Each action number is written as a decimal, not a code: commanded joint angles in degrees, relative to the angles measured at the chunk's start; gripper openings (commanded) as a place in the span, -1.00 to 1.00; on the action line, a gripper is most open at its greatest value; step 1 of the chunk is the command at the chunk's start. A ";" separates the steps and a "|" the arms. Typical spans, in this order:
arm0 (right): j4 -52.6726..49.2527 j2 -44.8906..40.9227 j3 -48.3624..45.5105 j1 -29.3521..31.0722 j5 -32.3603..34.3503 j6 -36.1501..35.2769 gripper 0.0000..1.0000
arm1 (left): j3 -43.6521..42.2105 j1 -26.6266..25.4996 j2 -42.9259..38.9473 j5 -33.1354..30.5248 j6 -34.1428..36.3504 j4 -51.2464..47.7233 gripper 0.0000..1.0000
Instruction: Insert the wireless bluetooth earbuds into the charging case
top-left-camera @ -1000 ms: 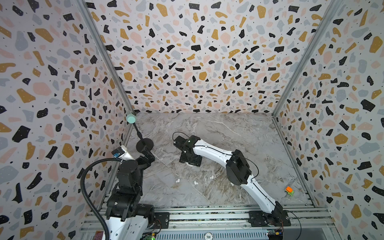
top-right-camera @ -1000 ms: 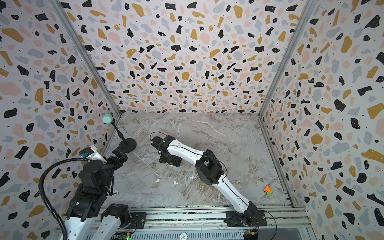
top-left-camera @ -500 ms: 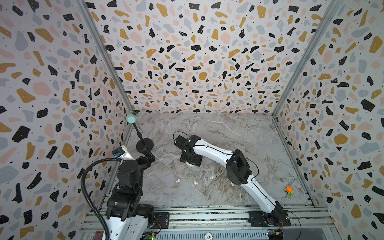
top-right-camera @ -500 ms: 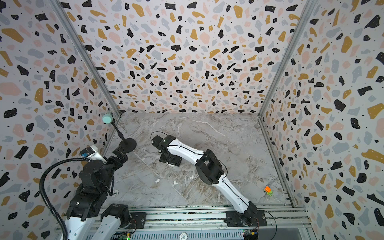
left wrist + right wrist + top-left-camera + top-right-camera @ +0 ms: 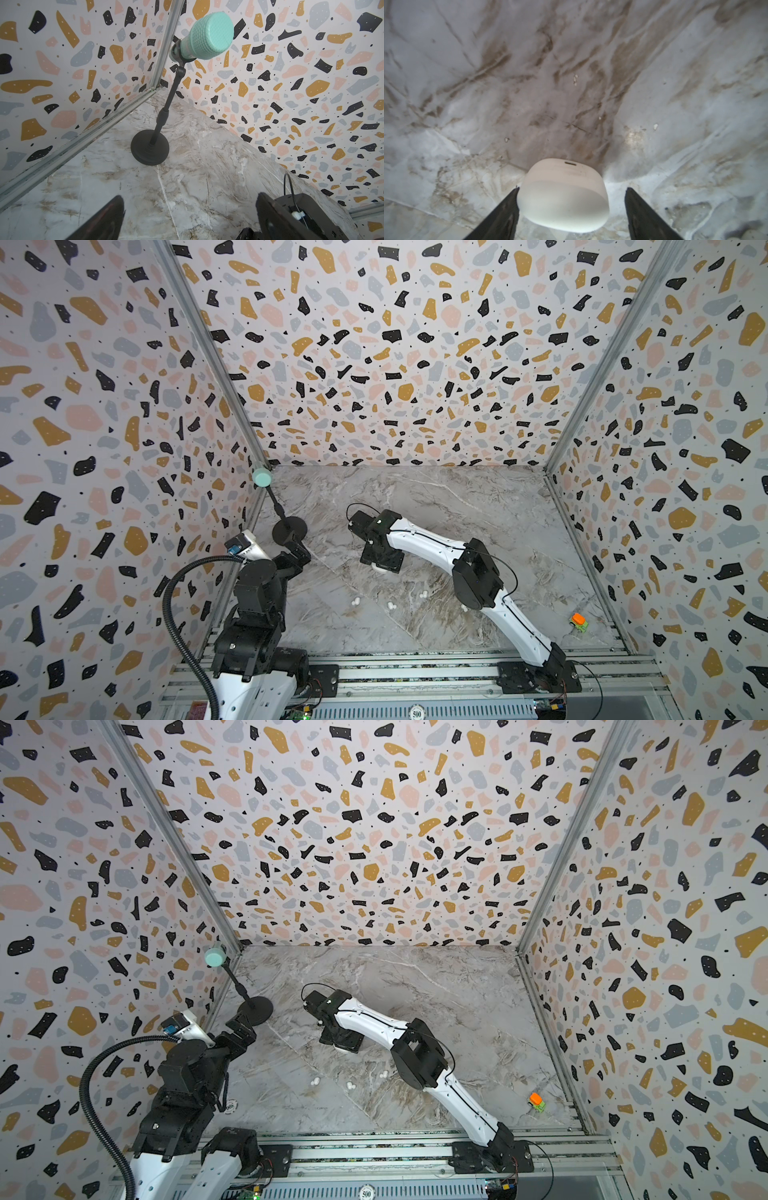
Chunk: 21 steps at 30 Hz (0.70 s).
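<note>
Pinch light, hard, likely slippery charging case (image 5: 562,197) squarely across its rounded sides with right end effector (image 5: 572,189), now spread astride it; left end effector (image 5: 190,196) also spread, empty.

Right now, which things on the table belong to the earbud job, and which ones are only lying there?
For the job:
- white earbuds, lying loose
- white charging case, between the open fingers of the right gripper

Only lying about:
- teal desk microphone
- small orange-and-green toy
</note>
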 commanded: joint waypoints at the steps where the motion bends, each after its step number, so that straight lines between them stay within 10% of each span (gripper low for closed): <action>1: -1.21 -0.18 1.69 -0.20 0.51 0.74 0.51 | -0.71 -0.12 0.23 0.43 0.23 2.47 1.00; 21: -0.99 -0.41 0.36 -0.51 -0.14 -0.32 0.51 | -0.65 -0.12 0.81 0.53 0.23 2.70 1.00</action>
